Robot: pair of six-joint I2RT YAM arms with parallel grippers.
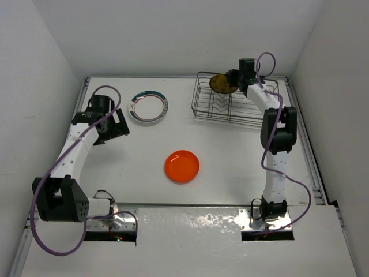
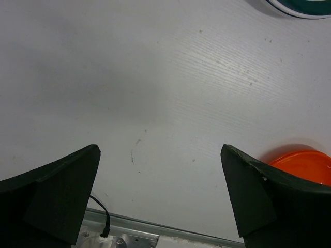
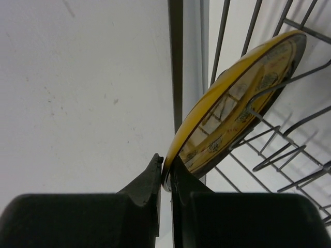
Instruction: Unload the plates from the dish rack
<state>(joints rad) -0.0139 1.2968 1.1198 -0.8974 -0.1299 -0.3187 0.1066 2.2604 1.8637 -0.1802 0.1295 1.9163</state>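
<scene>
Right gripper [image 3: 166, 164] clamps patterned plate [image 3: 232, 98] rim among dish rack [image 1: 229, 109] wires.

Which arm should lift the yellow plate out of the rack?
Right. The right gripper is shut on the rim of the yellow plate in the dish rack. The left gripper hangs open over the table, far off.

Right gripper [image 3: 166, 170] pinches patterned plate [image 3: 235, 103] by its rim at dish rack [image 1: 230, 109] far end. Wire prongs crowd the plate's underside, back wall [image 1: 173, 34] close behind. Table [image 1: 242, 167] middle open except orange plate [image 1: 182, 166] and teal-rimmed plate [image 1: 148, 107].
</scene>
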